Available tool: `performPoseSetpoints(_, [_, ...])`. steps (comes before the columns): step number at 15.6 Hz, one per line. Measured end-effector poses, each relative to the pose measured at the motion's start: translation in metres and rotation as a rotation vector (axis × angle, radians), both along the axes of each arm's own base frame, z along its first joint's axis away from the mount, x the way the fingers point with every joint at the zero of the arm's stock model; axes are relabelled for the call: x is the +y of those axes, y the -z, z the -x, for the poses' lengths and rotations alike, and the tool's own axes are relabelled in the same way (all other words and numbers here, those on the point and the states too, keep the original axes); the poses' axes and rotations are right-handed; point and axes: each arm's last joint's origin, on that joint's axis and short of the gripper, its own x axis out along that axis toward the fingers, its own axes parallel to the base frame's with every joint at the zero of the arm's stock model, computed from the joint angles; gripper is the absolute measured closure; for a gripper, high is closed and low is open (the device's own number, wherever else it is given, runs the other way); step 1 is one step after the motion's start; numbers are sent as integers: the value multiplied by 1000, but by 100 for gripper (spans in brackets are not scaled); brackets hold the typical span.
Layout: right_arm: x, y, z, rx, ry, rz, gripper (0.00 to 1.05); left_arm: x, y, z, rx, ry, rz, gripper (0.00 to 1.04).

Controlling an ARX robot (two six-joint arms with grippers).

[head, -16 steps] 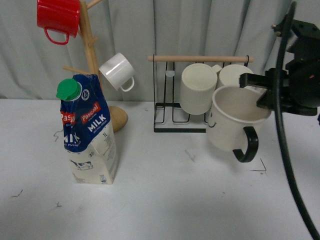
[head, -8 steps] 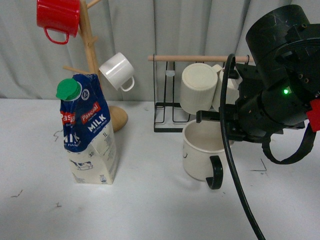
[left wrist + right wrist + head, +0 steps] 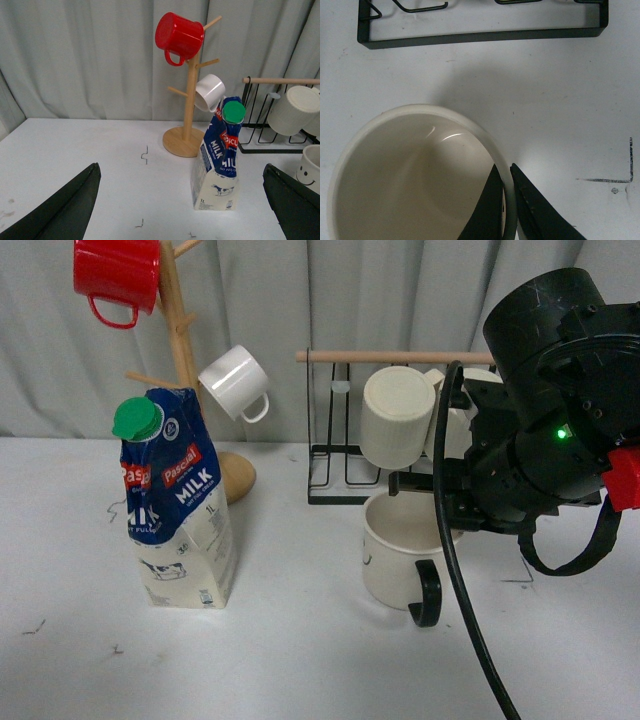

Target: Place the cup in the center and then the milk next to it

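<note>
Take the black wire mug rack (image 3: 340, 490) as your mark. The cup (image 3: 395, 550) stands upright just in front of it, below the ribbed cream mugs (image 3: 397, 415) resting on its wire frame. It is a wide cream mug with a glossy, empty inside and a thick black handle that curls out toward the camera, away from the rack. On its side is a small black smiley face, which you see best in the left wrist view (image 3: 311, 170). From the front view only a bit of the drawing shows at the cup's left edge. You cannot tell whether its base rests on the white table (image 3: 300, 640) or hangs just above it.

Your right gripper (image 3: 445, 502) comes down from above and is clenched on the cup's rim. In the right wrist view, one black finger (image 3: 492, 210) sits inside the wall and the other outside, with the rim pinched between them.

The milk carton (image 3: 180, 510) stands upright well to the left of the rack. It is blue above and cream below, with a round green cap, a red "Pascual" label, white "MILK" lettering and a small cow drawing near its foot.

Your left gripper (image 3: 181, 169) is spread wide and holds nothing. It is well apart from the carton, further from the rack than the carton is.
</note>
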Motion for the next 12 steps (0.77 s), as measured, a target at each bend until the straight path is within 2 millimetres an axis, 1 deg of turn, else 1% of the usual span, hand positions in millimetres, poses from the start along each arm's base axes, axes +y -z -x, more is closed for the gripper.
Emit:
performPoseSetpoints(2, [0,0,0,-2,-1,0,83,0,0,0,0,0,0,7])
performPoseSetpoints(4, [-5,-2,-1,-6,0,-4,63,0,0,0,0,0,0,7])
performPoseSetpoints(5, [-8,-6,-1,-13,0,-11,54,0,0,0,0,0,0,7])
performPoseSetpoints(6, [-13,-16,1,-43,2,-26,41,0,0,0,0,0,0,7])
performPoseSetpoints(7, [-19,-40,7,-125,0,-45,24,0,0,0,0,0,0,7])
performPoseSetpoints(9, [-27,-83,21,-299,-13,-68,4,0,0,0,0,0,0,7])
performPoseSetpoints(10, [-31,-101,32,-351,-29,-85,7,0,0,0,0,0,0,7])
performPoseSetpoints(11, [-35,-119,45,-408,-46,-103,6,0,0,0,0,0,0,7])
performPoseSetpoints(12, [-39,-132,57,-616,-12,-75,13,0,0,0,0,0,0,7])
